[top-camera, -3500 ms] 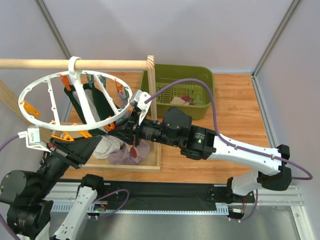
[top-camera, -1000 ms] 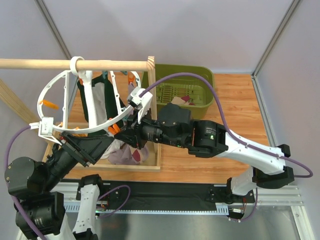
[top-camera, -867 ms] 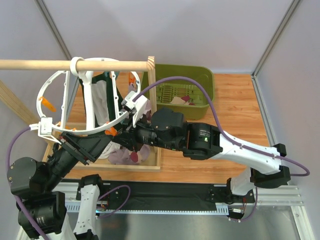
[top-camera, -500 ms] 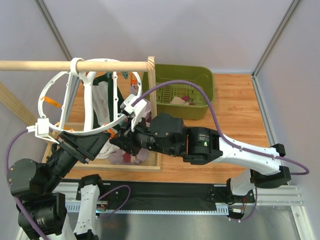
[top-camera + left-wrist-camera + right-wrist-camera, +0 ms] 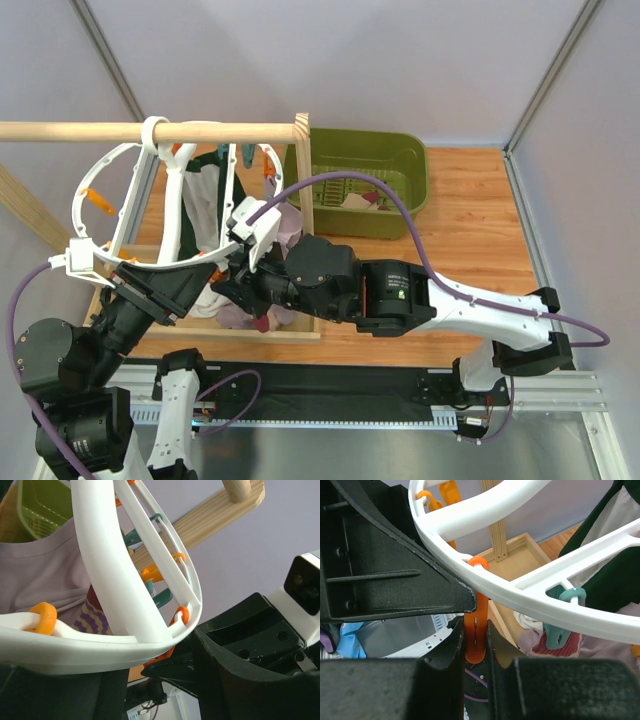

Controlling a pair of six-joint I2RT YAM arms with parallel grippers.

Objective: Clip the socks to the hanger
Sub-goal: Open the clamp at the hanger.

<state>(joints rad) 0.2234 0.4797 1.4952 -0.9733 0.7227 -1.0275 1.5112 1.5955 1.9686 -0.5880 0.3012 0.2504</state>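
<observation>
Hanging between the nearly shut right fingers, a springy orange clip was squeezed; the stiff hanger hung beside the parted left fingers.

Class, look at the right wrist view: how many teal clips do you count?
1. The teal clip hangs from the hanger rim, right of the orange clip that the right gripper pinches. More may be hidden behind the rim.

White hanger; orange clip; teal clip; green bin.
</observation>
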